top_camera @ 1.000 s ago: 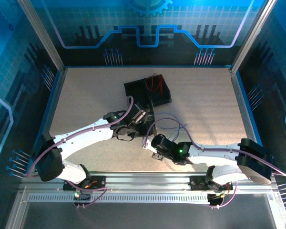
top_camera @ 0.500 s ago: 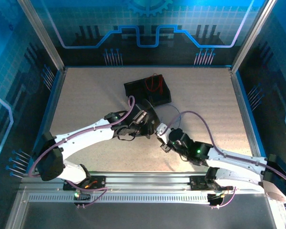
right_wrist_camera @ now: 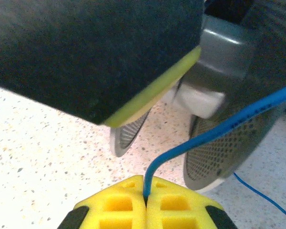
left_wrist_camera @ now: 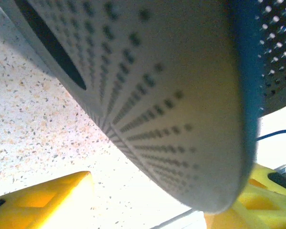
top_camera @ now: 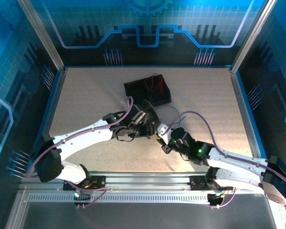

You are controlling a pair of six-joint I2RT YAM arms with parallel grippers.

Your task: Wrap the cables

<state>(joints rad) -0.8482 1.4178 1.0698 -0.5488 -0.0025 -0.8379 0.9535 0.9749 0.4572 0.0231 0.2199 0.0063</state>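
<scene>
A reel with grey perforated discs (left_wrist_camera: 181,95) stands tilted at mid-table (top_camera: 150,114). My left gripper (left_wrist_camera: 150,200) is at it (top_camera: 144,125), open, its yellow fingertips (left_wrist_camera: 43,200) wide apart; the disc's rim hangs between them, close to the right one. The blue cable (right_wrist_camera: 229,125) rises from my right gripper (right_wrist_camera: 145,186), shut on its end just right of the reel (top_camera: 160,135). A thin stretch of the blue cable lies beyond (top_camera: 171,110). The red cable (top_camera: 155,84) rests coiled in a black tray (top_camera: 133,88).
The left gripper's dark body (right_wrist_camera: 86,57) hangs right above my right fingers, with the reel's two discs (right_wrist_camera: 126,131) just beyond them. The black tray sits behind the reel. Glass walls (top_camera: 52,90) ring the speckled table.
My right gripper carried the blue cable up and slightly right, staying beside the reel. The left arm hardly shifted.
</scene>
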